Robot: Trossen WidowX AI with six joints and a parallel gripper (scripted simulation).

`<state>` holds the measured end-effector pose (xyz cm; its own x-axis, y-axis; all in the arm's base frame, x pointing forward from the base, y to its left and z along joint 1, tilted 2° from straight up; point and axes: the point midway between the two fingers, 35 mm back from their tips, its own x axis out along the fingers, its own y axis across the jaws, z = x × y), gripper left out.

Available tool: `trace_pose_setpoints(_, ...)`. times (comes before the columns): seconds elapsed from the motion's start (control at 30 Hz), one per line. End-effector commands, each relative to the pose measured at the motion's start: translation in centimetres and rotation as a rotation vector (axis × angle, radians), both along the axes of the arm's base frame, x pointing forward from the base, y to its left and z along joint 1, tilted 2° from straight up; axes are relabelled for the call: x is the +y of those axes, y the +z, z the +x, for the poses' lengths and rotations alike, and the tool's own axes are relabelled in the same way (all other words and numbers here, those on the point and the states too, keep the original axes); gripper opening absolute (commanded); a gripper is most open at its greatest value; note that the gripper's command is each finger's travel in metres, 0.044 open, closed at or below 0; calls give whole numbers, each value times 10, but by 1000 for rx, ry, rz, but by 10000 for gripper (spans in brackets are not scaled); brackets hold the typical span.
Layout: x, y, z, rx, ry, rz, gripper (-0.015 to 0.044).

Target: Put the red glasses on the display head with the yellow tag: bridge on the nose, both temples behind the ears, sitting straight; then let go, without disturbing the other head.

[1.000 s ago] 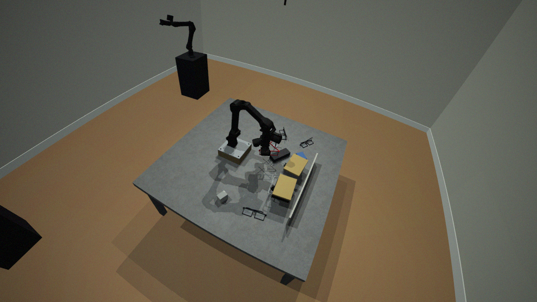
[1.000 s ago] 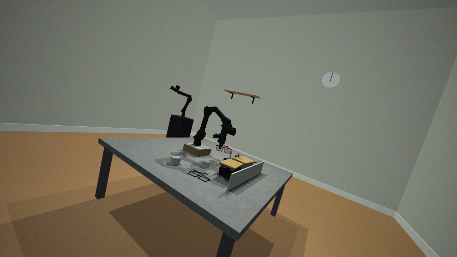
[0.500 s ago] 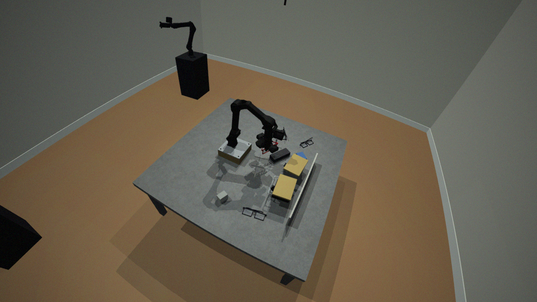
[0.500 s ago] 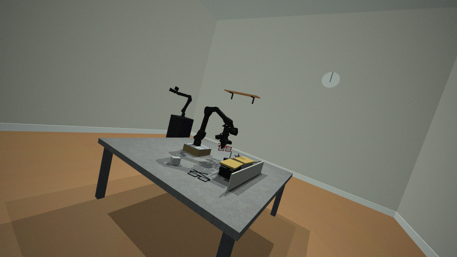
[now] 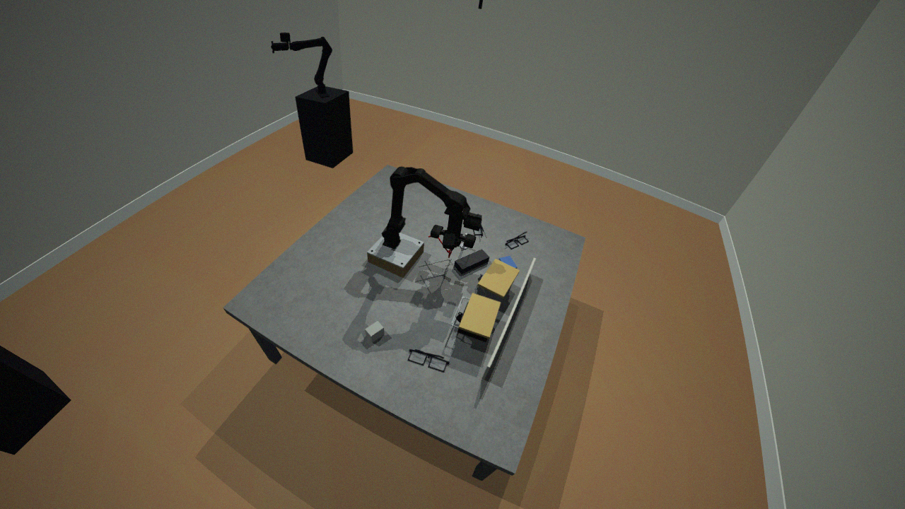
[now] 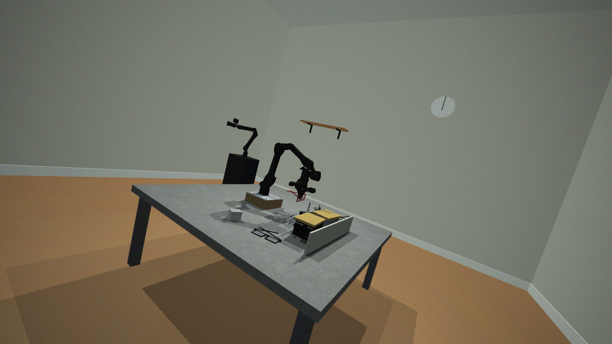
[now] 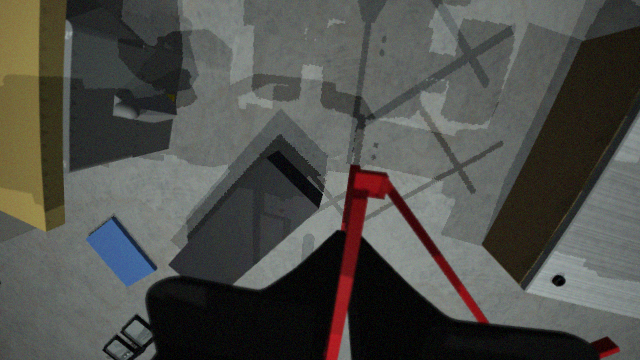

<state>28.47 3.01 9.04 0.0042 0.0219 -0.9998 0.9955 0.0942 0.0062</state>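
My gripper [image 5: 449, 245] [image 6: 300, 198] [image 7: 346, 240] is shut on the red glasses [image 7: 370, 184] and holds them in the air, between the arm's base and the heads. In the wrist view one long red bar runs down between the fingertips and another slants to the lower right; most of the rest of the glasses is hidden by the fingers. The head with the yellow tag [image 7: 171, 96] is at the wrist view's left, largely hidden under a yellow slab [image 5: 498, 276] [image 7: 22, 125]. The other head is under the nearer yellow slab [image 5: 479, 314] in the top view. The glasses touch neither head.
A dark box [image 5: 471, 260] [image 7: 250, 220] lies below the gripper, with a blue block [image 5: 508, 260] [image 7: 121, 251] beyond. A pale panel [image 6: 329, 235] stands behind the heads. A white cube [image 5: 374, 331] [image 6: 234, 214] and several dark glasses lie on the table.
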Motion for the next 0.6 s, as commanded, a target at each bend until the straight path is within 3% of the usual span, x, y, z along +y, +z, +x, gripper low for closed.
trace_pose_setpoints(0.0,8,0,-1,1,141,6,0)
trace_pose_setpoints(0.57,41,1,-4,-19,847,6,0)
